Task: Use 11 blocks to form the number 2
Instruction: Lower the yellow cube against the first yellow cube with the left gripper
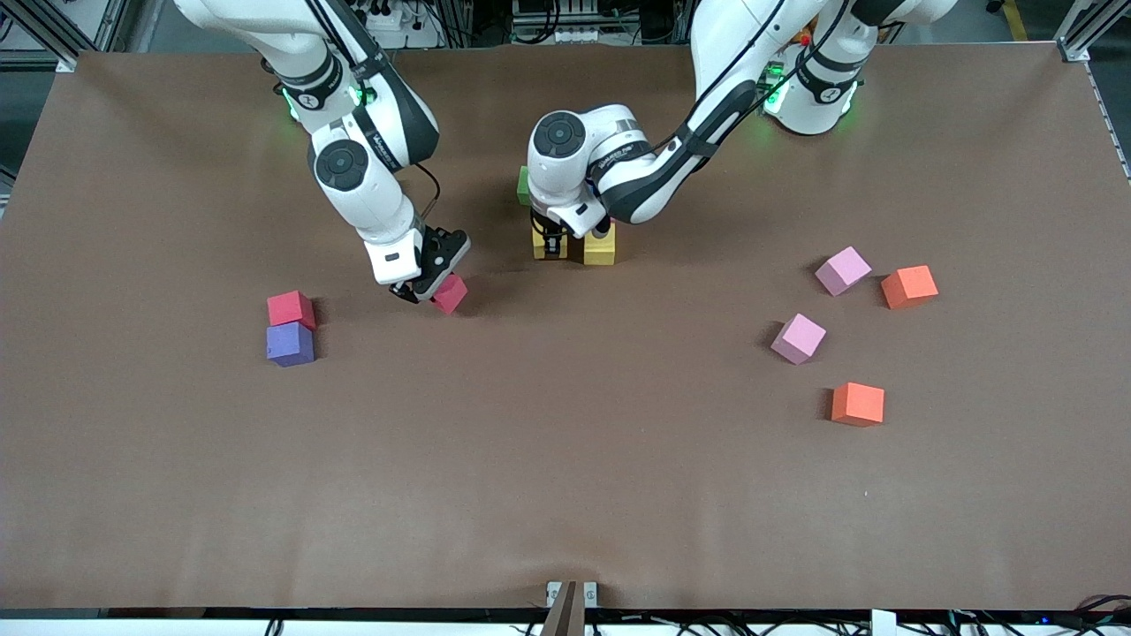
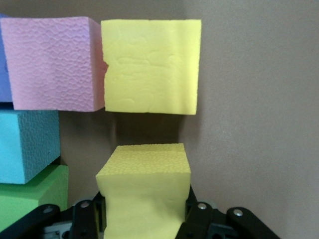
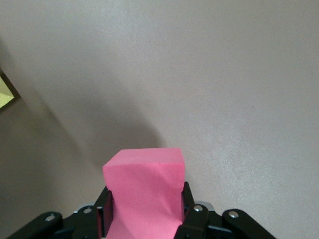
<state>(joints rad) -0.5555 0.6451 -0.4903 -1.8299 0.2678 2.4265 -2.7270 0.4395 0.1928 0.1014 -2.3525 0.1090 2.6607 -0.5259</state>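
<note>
My left gripper [image 1: 551, 248] is shut on a yellow block [image 2: 144, 189] at the table's middle, low beside a second yellow block [image 1: 600, 247]. In the left wrist view the second yellow block [image 2: 151, 66] lies against a pink block [image 2: 52, 63], with a light blue block [image 2: 27, 144] and a green block [image 2: 32, 196] in the same group. In the front view my left arm hides this group except the green block's edge [image 1: 523, 185] and the second yellow block. My right gripper [image 1: 435, 291] is shut on a deep pink block [image 3: 144, 191], low over bare table toward the right arm's end.
Loose blocks lie on the brown table [image 1: 565, 459]: a red one [image 1: 291, 309] touching a purple one [image 1: 290, 344] toward the right arm's end, and two pink ones [image 1: 842, 269] [image 1: 798, 338] and two orange ones [image 1: 908, 286] [image 1: 857, 404] toward the left arm's end.
</note>
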